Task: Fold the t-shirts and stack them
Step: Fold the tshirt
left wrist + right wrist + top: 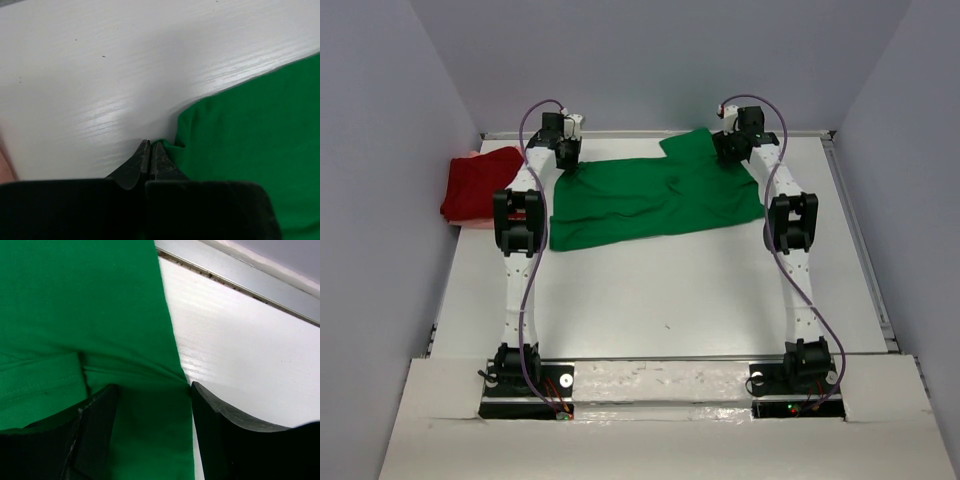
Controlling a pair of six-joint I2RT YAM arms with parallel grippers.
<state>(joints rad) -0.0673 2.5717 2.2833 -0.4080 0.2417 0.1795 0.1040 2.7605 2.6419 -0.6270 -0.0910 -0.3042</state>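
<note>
The bright green t-shirt (650, 200) lies spread and wrinkled across the far half of the table. My left gripper (565, 157) is at its far left corner. In the left wrist view the jaws (150, 145) are shut, with the green cloth (250, 140) bunched at their tip. My right gripper (731, 150) is at the shirt's far right part. In the right wrist view it (152, 387) is open, with the fingers down astride the cloth's (75, 305) right edge. The dark red t-shirt (480, 185) lies folded at the far left. A pale pink one (472, 224) peeks out beneath it.
A raised metal rail (240, 280) runs along the table's far edge just behind the right gripper. Grey walls close in the table on the left, the right and the back. White table top (670, 290) lies between the green shirt and the arm bases.
</note>
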